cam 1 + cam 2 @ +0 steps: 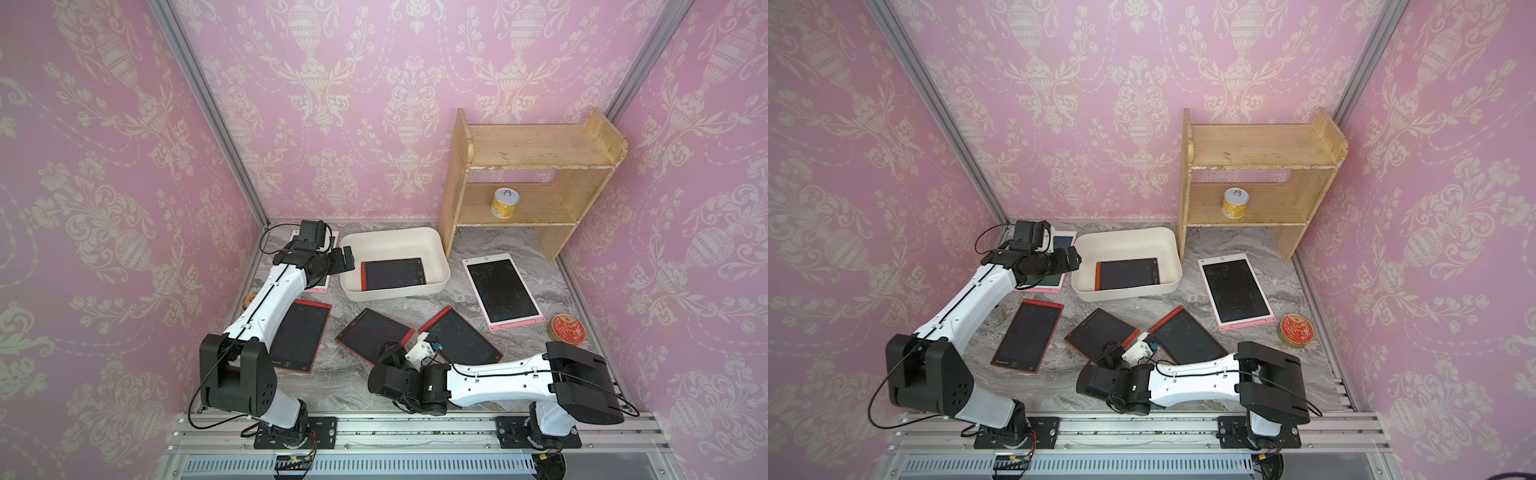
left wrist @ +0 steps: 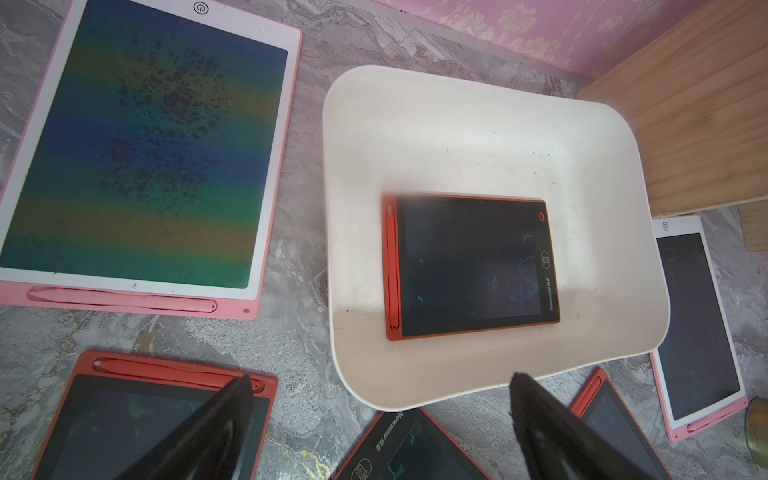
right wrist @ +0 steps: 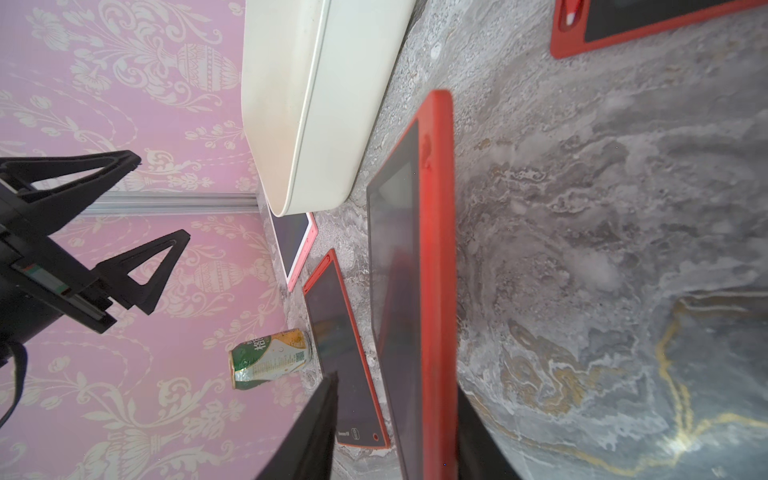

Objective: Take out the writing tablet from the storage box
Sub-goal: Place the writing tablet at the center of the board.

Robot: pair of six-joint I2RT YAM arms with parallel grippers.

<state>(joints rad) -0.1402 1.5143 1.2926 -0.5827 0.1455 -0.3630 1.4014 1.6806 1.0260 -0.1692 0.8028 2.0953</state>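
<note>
Grey marble-pattern surface (image 1: 340, 390), pink damask walls (image 1: 104, 166). Storage box (image 1: 395, 243) sits mid-frame in both top views, just left of the wooden shelf (image 1: 536, 145). One red-framed writing tablet (image 1: 394, 273) lies flat and screen up on the box floor, toward the lower wall in frame. The left wrist view shows small gaps to the walls all round. Five other tablets (image 1: 500, 291), red and pink, are out of the box.

Left claw (image 1: 348, 259) hangs at the box's left rim, jaws spread wide and empty. Its wrist view has the box's near wall framed between the fingertips (image 2: 232, 407).

Right claw (image 3: 395, 380) is low at lower centre of frame, partly spread astride the edge of a red tablet (image 3: 436, 249) tilted up off the surface. A gap shows beside one finger, so it reads as not pinching.

Handling, as judged:
- **Build:** thin, stiff plastic slab, light, no flex to worry about.
- **Screen:** slick and probably marks under pressure, so keep pads off it.
- **Access:** lying flat, it offers no edge to pinch from above.
- **Best purchase:** the thick red bezel holding the stylus (image 2: 391, 266), on the left short side. Work a finger under there, or slide the tablet against a wall to tip an edge up, then pinch across the thickness.
- **Risks:** slipping out of a shallow pinch, or the light box dragging along with it.
</note>
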